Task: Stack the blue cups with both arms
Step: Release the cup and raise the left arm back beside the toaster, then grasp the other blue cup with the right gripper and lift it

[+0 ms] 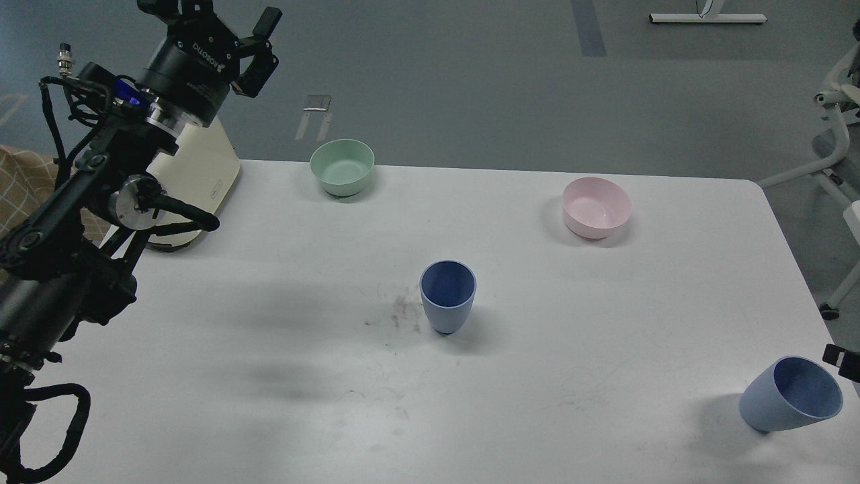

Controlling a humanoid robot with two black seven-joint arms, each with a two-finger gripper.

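Head view showed the white table (pixel 537 376) with one blue cup (pixel 448 296) standing upright near its middle, mouth up, and a second blue cup (pixel 791 394) tilted near the right edge, its mouth turned up and to the right. At the right border a small black part (pixel 843 361) sat just beside that tilted cup's rim; it may have been the right gripper, but its fingers could not be told. The left gripper (pixel 232 40) was raised high at the far left, well apart from both cups, fingers spread and holding nothing. A mint-green bowl (pixel 342 167) and a pink bowl (pixel 596 207) stood at the back. The cups looked light, stiff and matte, probably plastic, so unlikely to break yet easy to tip on their narrow bases. A pinch across the rim wall, or around the upper body, seemed the best hold
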